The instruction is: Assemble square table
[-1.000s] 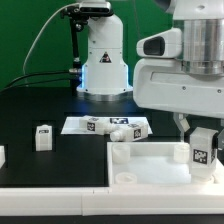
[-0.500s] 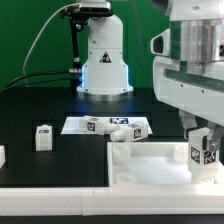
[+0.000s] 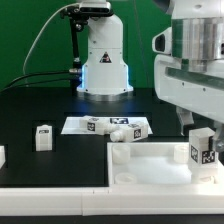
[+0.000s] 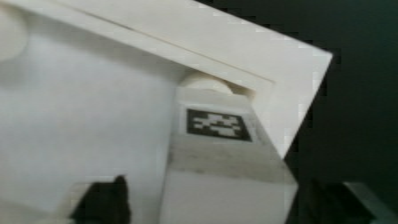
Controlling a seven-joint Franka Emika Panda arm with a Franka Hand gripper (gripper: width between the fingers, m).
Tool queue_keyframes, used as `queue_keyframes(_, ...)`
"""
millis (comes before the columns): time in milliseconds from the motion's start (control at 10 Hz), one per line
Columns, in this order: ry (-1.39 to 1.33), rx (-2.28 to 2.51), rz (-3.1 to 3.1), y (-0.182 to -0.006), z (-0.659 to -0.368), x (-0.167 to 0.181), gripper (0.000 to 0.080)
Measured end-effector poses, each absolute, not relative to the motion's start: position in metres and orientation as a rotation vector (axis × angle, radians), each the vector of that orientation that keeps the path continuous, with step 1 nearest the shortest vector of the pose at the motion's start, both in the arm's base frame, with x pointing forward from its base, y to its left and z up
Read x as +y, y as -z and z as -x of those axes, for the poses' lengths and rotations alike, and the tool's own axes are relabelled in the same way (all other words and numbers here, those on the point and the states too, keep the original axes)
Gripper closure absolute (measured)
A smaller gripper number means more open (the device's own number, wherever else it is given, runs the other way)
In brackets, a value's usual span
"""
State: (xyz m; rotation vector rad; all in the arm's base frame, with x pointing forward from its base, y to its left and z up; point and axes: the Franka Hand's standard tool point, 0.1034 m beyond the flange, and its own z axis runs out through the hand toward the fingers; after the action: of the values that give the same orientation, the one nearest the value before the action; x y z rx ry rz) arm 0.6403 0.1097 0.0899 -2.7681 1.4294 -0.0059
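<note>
Only in wrist view, fingers (image 4: 111, 200) spread either side of leg (image 4: 222, 160), not touching, at table top (image 4: 89, 100) corner

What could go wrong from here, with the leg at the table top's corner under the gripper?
1. The leg sits at the corner socket, right by the edge of the table top. If it is seated askew, it could jam or topple off.
2. The wrist view shows the gripper is not gripping the leg. Without a hold it might slip.
</note>
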Motion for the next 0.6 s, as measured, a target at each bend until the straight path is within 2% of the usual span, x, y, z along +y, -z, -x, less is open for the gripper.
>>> queue_keyframes(300,-0.009,1.088,2.942,-0.0889,-0.6355,0.1127,0.0152)
queue_keyframes(600,-0.05,0.798,3.032,-0.0936,-0.6361,0.1093,0.015)
